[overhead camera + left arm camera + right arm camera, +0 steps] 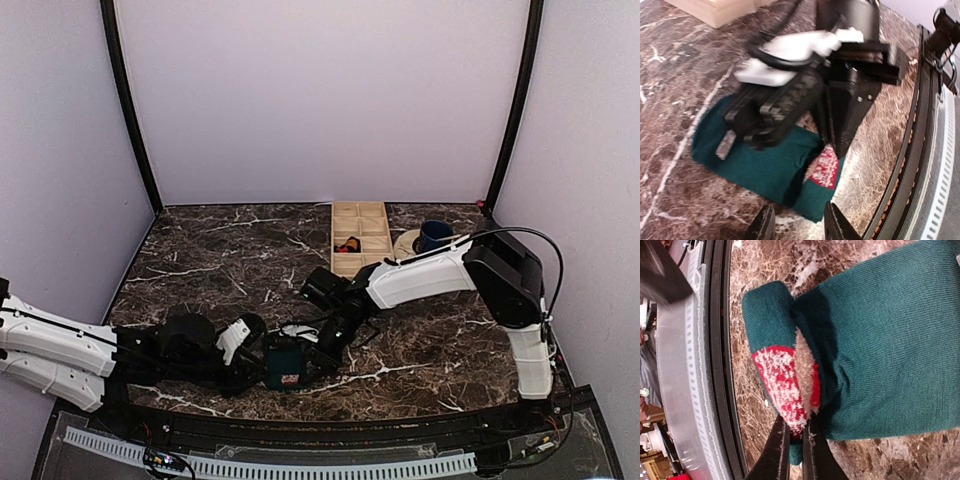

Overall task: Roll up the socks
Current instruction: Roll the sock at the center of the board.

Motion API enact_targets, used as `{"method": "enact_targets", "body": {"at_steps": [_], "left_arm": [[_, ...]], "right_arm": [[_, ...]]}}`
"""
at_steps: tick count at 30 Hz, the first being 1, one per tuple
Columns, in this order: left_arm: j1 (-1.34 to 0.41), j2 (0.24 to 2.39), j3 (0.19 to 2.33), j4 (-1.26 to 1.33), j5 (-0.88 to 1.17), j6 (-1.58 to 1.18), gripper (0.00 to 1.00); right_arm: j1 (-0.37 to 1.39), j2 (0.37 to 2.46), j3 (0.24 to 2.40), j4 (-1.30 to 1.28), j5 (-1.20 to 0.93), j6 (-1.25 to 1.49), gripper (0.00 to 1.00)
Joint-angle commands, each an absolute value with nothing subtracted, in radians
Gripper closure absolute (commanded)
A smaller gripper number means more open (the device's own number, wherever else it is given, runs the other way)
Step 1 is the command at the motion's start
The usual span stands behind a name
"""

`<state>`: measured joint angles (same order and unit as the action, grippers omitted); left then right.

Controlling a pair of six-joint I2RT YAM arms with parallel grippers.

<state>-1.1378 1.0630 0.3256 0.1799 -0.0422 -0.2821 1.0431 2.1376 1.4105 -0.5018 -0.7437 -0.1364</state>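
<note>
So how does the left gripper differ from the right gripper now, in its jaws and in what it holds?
The left gripper stands open; the right gripper is shut. The left gripper holds nothing, its fingertips by a corner of the teal sock; the right gripper pinches the red patch at that sock's end. Both are at the same sock.
</note>
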Motion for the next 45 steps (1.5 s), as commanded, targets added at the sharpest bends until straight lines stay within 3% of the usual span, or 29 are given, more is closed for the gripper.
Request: {"method": "enact_targets", "body": {"at_steps": [1, 32, 36, 45], "left_arm": [[-1.185, 1.141, 0.388, 0.151, -0.037, -0.211, 0.63], [-1.285, 1.448, 0.591, 0.022, -0.175, -0.045, 0.62], [-1.285, 1.465, 0.601, 0.006, -0.172, -0.041, 0.7], [-1.287, 1.504, 0.627, -0.017, -0.123, -0.041, 0.98]], "right_arm": [[1.032, 2.17, 1.458, -0.57, -0.79, -0.136, 0.95], [1.019, 2.212, 1.542, -0.696, -0.853, -0.193, 0.96], [1.018, 2.214, 1.546, -0.7, -0.858, -0.196, 0.96], [1.014, 2.215, 1.546, -0.701, -0.867, -0.197, 0.96]]}}
